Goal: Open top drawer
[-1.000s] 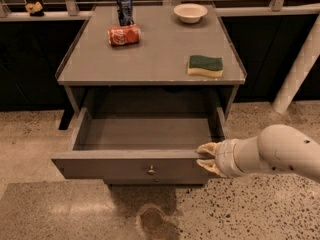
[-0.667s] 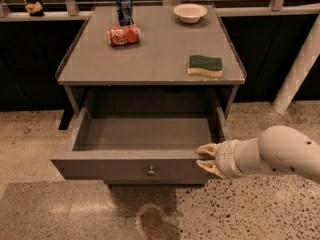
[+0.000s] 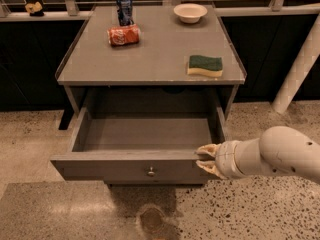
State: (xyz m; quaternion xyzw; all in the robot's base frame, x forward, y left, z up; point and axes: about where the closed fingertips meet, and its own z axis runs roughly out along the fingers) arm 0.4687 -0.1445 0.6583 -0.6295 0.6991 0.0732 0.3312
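The top drawer (image 3: 132, 168) of the grey cabinet stands pulled far out, and its inside shows bare. A small round metal knob (image 3: 150, 172) sits at the centre of its flat front. My gripper (image 3: 204, 159) is at the right end of that front, level with its top edge. Its two tan fingertips (image 3: 206, 149) are closed on that edge. My white arm (image 3: 280, 154) comes in from the right.
On the cabinet top (image 3: 150, 59) are an upright blue can (image 3: 124, 9), a red can lying on its side (image 3: 123, 35), a white bowl (image 3: 190, 12) and a green-and-yellow sponge (image 3: 205, 65). A white post (image 3: 297, 69) leans at the right. The floor is speckled.
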